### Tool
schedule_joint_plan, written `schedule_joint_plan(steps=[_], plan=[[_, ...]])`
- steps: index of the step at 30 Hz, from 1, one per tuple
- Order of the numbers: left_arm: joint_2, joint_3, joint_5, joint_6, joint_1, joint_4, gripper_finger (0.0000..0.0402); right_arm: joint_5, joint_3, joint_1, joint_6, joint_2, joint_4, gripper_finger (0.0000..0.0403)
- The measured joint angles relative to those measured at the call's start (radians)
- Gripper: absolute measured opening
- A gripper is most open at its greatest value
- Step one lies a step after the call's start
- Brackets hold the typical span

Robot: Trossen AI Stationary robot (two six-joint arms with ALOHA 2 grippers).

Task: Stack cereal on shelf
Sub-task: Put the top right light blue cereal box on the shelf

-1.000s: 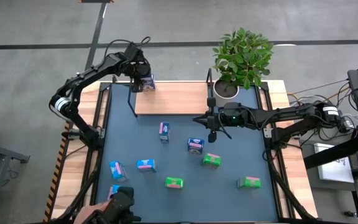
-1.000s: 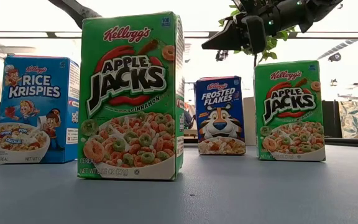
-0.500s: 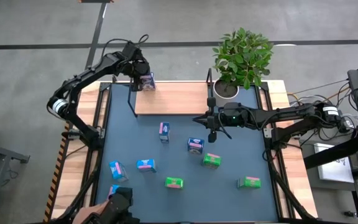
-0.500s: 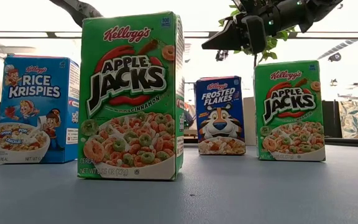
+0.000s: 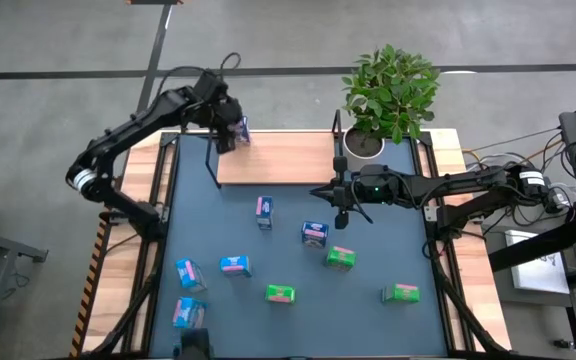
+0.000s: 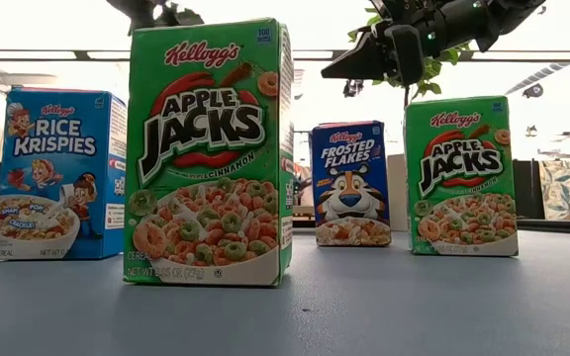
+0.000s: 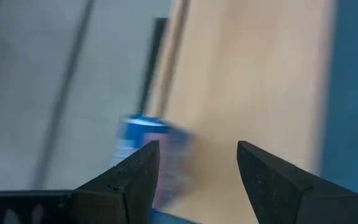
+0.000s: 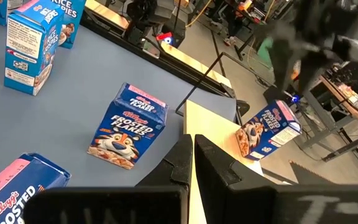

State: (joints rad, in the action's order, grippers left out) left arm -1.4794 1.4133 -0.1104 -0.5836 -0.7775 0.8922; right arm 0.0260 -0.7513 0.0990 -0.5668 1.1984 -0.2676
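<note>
Four cereal boxes stand upright — the biggest, Apple Jacks point(image 6: 209, 153), nearest the camera.

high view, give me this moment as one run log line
left gripper: open, beside cereal box on shelf | right gripper: shut, waiting over mat

Even, soft overhead light fills the high view, with only faint shadows under the arms and the boxes on the worktop point(image 5: 368, 320). In the low view, bright backlight from the ceiling strips at the upper edge washes out the room behind, yet the box fronts stay readable. The left wrist view is heavily smeared by motion blur; the right wrist view is sharp at the centre, with a blurred patch at upper right.
</note>
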Motion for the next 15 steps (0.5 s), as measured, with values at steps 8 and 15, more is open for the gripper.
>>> schedule_joint_plan(steps=[8,15], plan=[[0.144,0.020,-0.134,0.382,0.360,0.244,0.0197,0.000,-0.005,0.000,-0.007,0.000,-0.003,0.0009],[0.224,-0.033,0.159,0.721,0.823,0.248,0.0201,-0.001,-0.005,0.000,0.003,0.000,-0.006,0.0009]])
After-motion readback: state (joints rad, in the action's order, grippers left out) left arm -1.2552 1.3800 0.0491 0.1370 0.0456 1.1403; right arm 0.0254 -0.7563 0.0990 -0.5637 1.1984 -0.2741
